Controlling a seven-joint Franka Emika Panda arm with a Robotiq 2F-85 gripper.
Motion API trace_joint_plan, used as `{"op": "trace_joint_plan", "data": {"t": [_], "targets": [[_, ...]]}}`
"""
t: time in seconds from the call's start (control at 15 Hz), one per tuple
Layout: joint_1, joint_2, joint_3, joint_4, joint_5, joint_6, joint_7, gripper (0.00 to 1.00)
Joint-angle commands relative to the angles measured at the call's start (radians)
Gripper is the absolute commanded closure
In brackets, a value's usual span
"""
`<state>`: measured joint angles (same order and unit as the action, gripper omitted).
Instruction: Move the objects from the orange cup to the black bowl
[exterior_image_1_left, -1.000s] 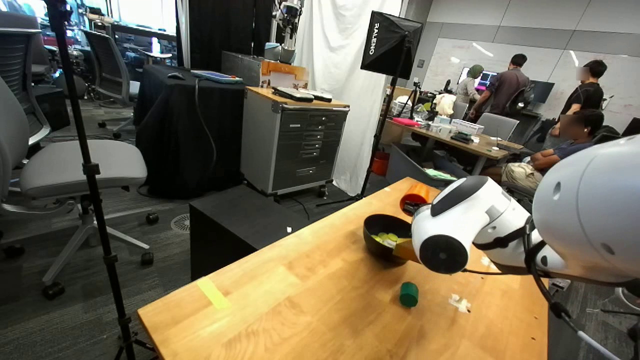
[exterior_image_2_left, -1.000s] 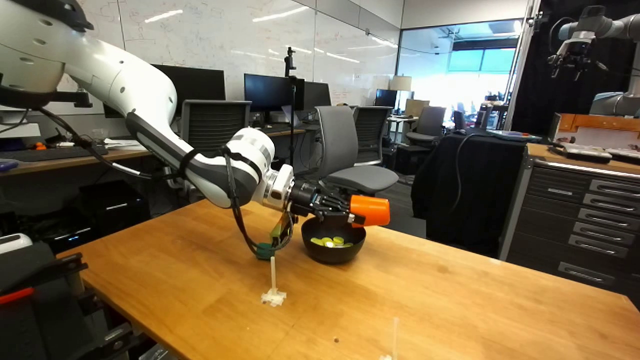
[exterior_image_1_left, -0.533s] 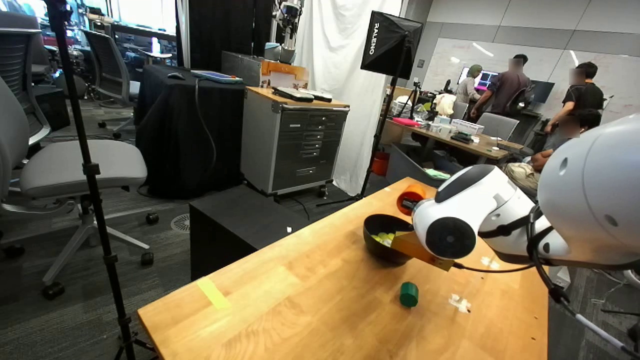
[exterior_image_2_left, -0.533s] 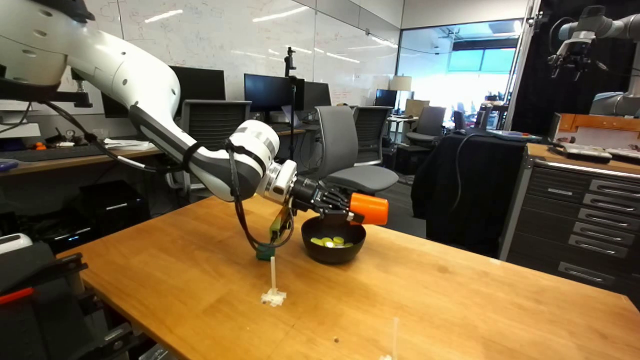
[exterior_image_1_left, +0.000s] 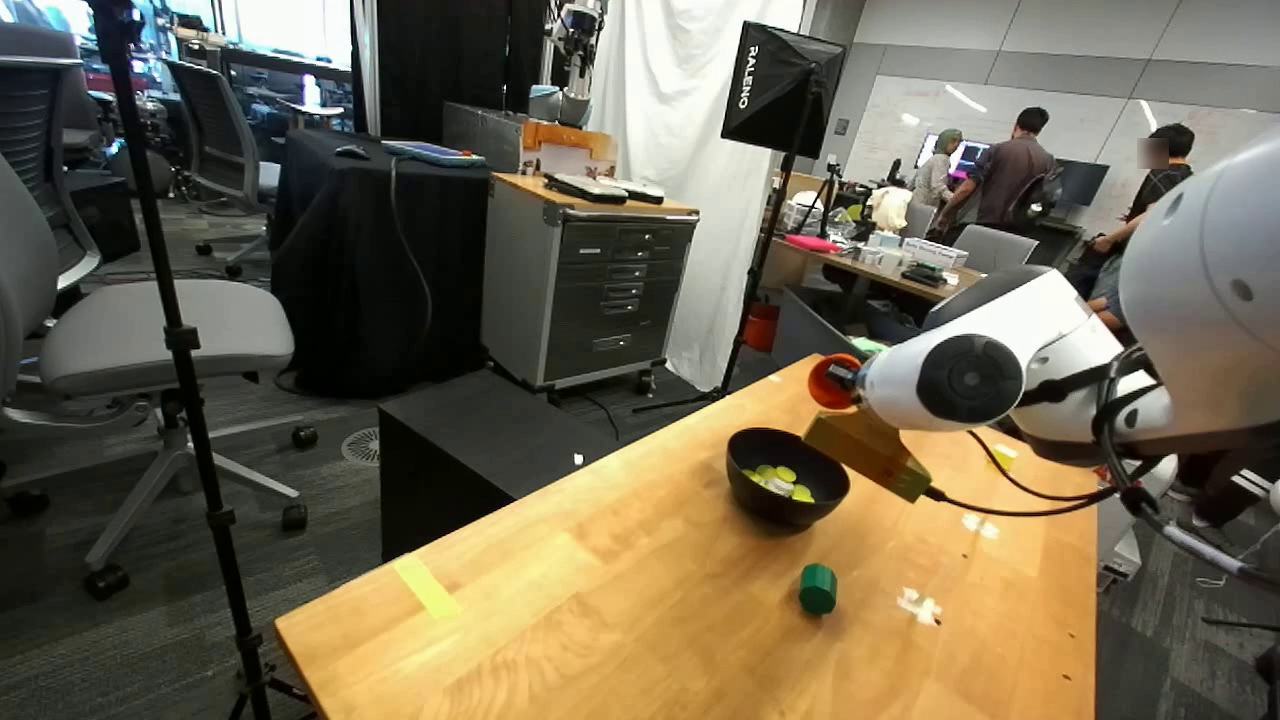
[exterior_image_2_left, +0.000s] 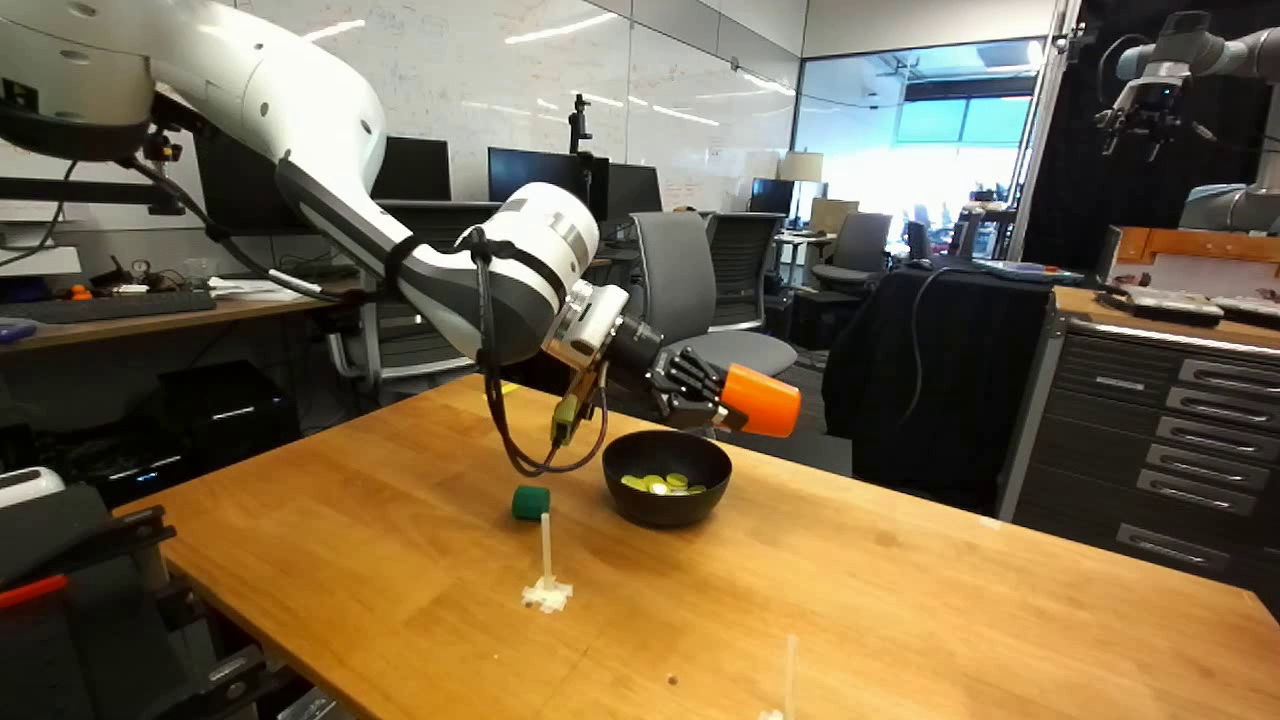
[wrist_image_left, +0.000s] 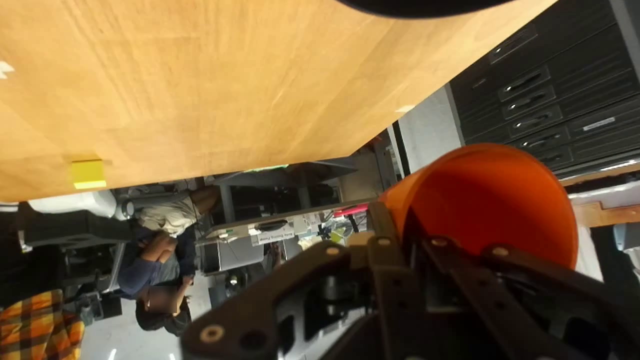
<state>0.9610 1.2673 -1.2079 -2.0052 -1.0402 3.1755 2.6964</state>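
The orange cup (exterior_image_2_left: 768, 402) is held in the air beyond and above the black bowl (exterior_image_2_left: 665, 508), lying nearly sideways with its closed end pointing away from the arm and slightly down. My gripper (exterior_image_2_left: 727, 398) is shut on the cup's wall, one finger inside and one outside, as the wrist view shows. The inside of the cup (wrist_image_left: 495, 200) looks bare there. The pale yellow-green objects (exterior_image_1_left: 785, 474) lie in the bowl (exterior_image_1_left: 772, 510), seen in both exterior views. In the wrist view only an edge of the bowl (wrist_image_left: 425, 9) shows.
A dark green lump (exterior_image_1_left: 818, 590) lies on the wooden table (exterior_image_1_left: 600, 590) near the bowl. A thin upright white rod (exterior_image_2_left: 547, 550) is taped to the table. A yellow block (wrist_image_left: 89, 174) sits near the table edge. A cable hangs from the arm.
My gripper has risen slightly with the cup still held. The cup's closed end has tipped downward. The objects in the bowl stay put.
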Motion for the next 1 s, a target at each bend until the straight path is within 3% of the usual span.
{"op": "trace_joint_plan", "data": {"t": [0.0, 0.47, 0.93], "targets": [[-0.028, -0.090, -0.036, -0.050, -0.008, 0.109, -0.002, 0.96], [-0.095, -0.185, -0.068, -0.090, -0.020, 0.257, -0.011, 0.96], [-0.119, -0.242, -0.100, -0.133, -0.036, 0.432, -0.020, 0.95]]}}
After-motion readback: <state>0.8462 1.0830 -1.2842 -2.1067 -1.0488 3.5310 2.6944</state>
